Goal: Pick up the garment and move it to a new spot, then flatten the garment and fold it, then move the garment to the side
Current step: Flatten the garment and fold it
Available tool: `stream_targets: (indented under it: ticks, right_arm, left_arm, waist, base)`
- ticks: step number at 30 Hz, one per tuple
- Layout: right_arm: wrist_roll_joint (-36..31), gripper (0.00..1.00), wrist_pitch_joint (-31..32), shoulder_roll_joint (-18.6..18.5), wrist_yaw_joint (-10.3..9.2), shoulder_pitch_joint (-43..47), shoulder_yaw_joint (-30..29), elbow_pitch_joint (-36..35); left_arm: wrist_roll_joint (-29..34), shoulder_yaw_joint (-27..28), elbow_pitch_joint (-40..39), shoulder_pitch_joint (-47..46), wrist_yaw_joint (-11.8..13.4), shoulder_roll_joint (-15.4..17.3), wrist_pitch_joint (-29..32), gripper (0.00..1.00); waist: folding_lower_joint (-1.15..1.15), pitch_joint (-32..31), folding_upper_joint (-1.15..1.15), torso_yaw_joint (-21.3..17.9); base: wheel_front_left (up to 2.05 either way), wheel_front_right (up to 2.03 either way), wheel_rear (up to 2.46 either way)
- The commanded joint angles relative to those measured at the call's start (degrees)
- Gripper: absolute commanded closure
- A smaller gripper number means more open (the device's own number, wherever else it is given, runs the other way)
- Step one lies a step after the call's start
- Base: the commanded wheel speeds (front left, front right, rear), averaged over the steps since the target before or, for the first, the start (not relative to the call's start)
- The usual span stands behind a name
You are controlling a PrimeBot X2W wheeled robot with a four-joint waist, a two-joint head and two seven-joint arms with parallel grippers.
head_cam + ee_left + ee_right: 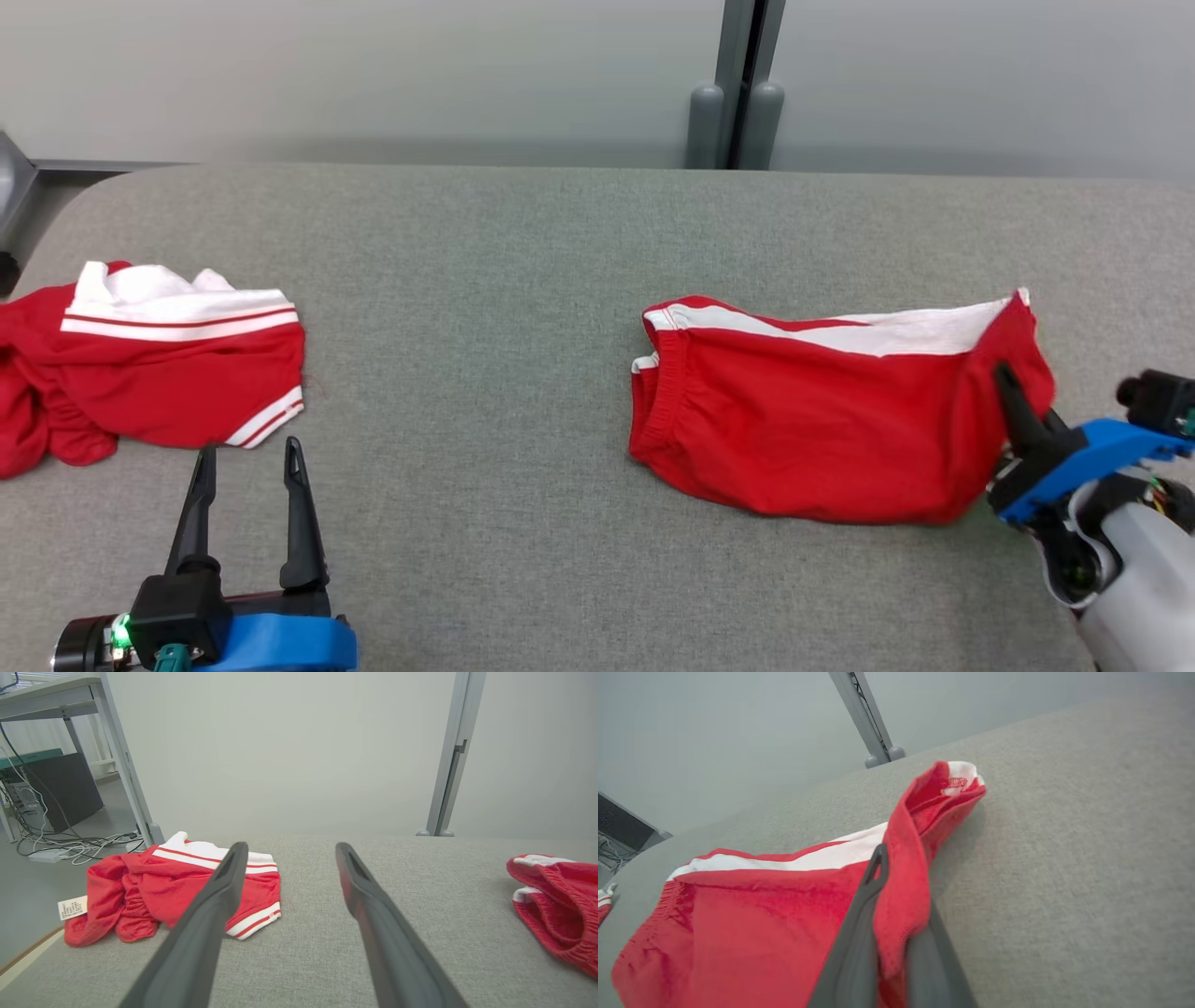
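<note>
Red shorts (pixel 803 429) on grey table (pixel 523 280), right edge pinched in right gripper (pixel 1008 383); left gripper (pixel 250 450) spread wide, well apart.

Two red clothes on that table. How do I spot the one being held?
On the grey table, look to the robot's right, away from the crumpled red garment at the left edge. The red shorts lie flatter, one end pinched in the right gripper.
</note>
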Motion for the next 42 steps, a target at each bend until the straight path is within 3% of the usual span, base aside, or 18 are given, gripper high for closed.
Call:
stream_targets:
  ticks: [1, 7, 12, 23, 24, 25, 29, 39, 40, 41, 42]
  right_arm:
    - [-0.2, 1.00, -0.3, 0.5, 0.03, -0.4, -0.1, -1.5]
    - [-2.4, 1.00, -0.3, 3.4, 0.03, -0.3, 2.0, -10.2]
    - [-4.2, 1.00, 0.1, 6.6, 0.03, -0.4, 5.8, -13.6]
    - [-7.7, 1.00, 0.4, 15.5, 0.03, 0.8, 12.4, -8.5]
    - [-8.0, 0.58, 0.2, 16.1, 0.03, 1.0, 12.6, -7.7]
    - [-8.1, 0.00, 0.1, 16.6, 0.03, 1.1, 12.6, -7.1]
    - [-10.7, 0.00, -0.3, 16.6, 0.03, 0.6, 12.8, -7.6]
    - [-19.7, 0.00, -0.3, 11.3, 0.03, 7.5, -6.3, -16.4]
    - [-20.9, 0.56, -0.3, 11.2, 0.03, 8.5, -7.9, -16.6]
    - [-21.7, 1.00, -0.3, 11.3, 0.03, 9.2, -9.3, -16.7]
    - [-22.6, 1.00, -0.3, 11.5, 0.03, 9.7, -10.3, -16.7]
  left_arm:
    - [0.1, 0.1, 0.0, 0.6, 0.3, -0.1, -0.1, 0.00]
    - [0.0, 0.8, 0.1, 1.3, -0.2, -0.1, -0.1, 0.00]
    - [-0.4, 0.8, 0.1, 1.3, -0.4, -0.1, -0.1, 0.00]
    - [-0.8, -0.2, 0.4, -0.6, -0.4, -0.1, -0.1, 0.00]
    - [-0.9, -0.3, 0.5, -0.7, -0.3, -0.1, -0.1, 0.00]
    - [-0.9, -0.4, 0.5, -0.8, -0.3, -0.1, -0.1, 0.00]
    - [-0.6, -0.5, 0.1, -0.7, -0.3, -0.1, -0.1, 0.00]
    - [-0.2, -0.2, 0.3, 0.3, -0.5, -0.1, -0.1, 0.00]
    - [-0.2, -0.2, 0.3, 0.4, -0.5, -0.1, -0.1, 0.00]
    - [-0.2, -0.3, 0.3, 0.5, -0.5, -0.1, -0.1, 0.00]
    - [-0.3, -0.4, 0.4, 0.5, -0.5, -0.1, -0.1, 0.00]
  waist:
    - [0.00, -0.4, 0.00, 0.1]
    - [0.00, -1.6, 0.00, 0.5]
    - [0.00, -1.8, 0.00, 1.4]
    - [0.00, -0.5, 0.00, 3.5]
    - [0.00, -0.4, 0.00, 3.6]
    - [0.00, -0.4, 0.00, 3.7]
    - [0.00, -0.3, 0.00, 3.6]
    - [0.00, -1.1, 0.00, 3.4]
    - [0.00, -1.2, 0.00, 3.5]
    - [0.00, -1.2, 0.00, 3.5]
    - [0.00, -1.2, 0.00, 3.6]
  base:
    - [0.00, 0.00, 0.00]
    - [0.00, 0.00, 0.00]
    - [0.00, 0.00, 0.00]
    - [0.00, 0.00, 0.00]
    - [0.00, 0.00, 0.00]
    - [0.00, 0.00, 0.00]
    - [0.00, 0.00, 0.00]
    - [0.00, 0.00, 0.00]
    - [0.00, 0.00, 0.00]
    - [0.00, 0.00, 0.00]
    - [0.00, 0.00, 0.00]
